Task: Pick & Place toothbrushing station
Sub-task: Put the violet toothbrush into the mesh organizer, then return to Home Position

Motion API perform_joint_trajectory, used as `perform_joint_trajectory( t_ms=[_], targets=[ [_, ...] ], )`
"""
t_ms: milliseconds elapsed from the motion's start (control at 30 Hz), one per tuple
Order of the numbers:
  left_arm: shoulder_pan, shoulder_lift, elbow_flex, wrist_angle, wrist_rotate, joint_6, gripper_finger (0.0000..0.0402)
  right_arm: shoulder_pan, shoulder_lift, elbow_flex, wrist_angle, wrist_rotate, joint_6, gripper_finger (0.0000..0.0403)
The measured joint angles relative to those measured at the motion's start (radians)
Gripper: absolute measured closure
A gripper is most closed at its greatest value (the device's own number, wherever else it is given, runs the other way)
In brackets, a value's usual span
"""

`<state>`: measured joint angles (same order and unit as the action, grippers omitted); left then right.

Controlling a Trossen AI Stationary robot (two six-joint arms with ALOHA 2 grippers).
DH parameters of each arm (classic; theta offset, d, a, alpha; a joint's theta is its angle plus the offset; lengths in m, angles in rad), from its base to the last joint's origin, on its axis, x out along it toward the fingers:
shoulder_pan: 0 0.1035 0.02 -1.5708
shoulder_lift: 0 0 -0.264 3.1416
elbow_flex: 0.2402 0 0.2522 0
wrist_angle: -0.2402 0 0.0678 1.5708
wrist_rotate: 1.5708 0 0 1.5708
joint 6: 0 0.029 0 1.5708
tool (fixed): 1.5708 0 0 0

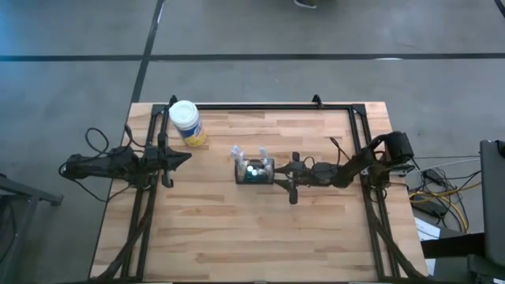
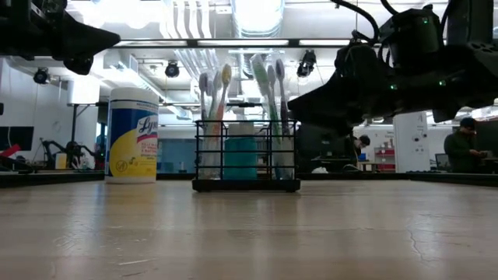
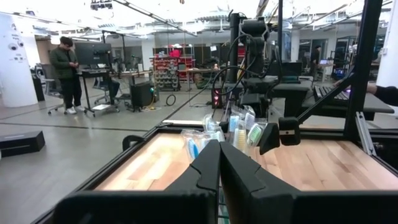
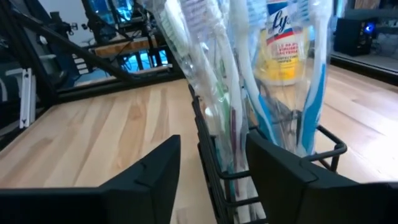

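The toothbrushing station [image 1: 254, 170] is a small black wire caddy that holds several wrapped toothbrushes and a teal cup. It stands on its base at the table's middle, as the low view [image 2: 246, 159] also shows. My right gripper [image 1: 278, 173] is open, level with the caddy's right end. In the right wrist view [image 4: 212, 142] its two fingers stand on either side of that end's wire wall [image 4: 214, 168], and I see no touch. My left gripper [image 1: 188, 158] is shut and empty at the table's left, its fingertips together in the left wrist view [image 3: 219, 152].
A white-capped, yellow-labelled round jar [image 1: 187, 122] stands at the far left, behind and to the left of the caddy [image 2: 132, 136]. A black frame [image 1: 268, 106] runs along the table's far edge and both sides. People stand in the room beyond [image 3: 67, 68].
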<state>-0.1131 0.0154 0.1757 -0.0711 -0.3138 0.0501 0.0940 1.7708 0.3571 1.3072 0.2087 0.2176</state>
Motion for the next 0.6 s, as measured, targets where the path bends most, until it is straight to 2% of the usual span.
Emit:
perform_joint_trajectory(
  t_ms=[333,600],
  targets=[
    [0.000,0.000,0.000,0.001,0.000,0.002,0.0390,0.000,-0.068,-0.002,-0.029,0.000,-0.034,0.0210],
    [0.000,0.000,0.005,-0.015,0.000,0.054,0.0390,0.000,-0.265,-0.017,-0.206,-0.003,-0.064,0.0207]
  ],
)
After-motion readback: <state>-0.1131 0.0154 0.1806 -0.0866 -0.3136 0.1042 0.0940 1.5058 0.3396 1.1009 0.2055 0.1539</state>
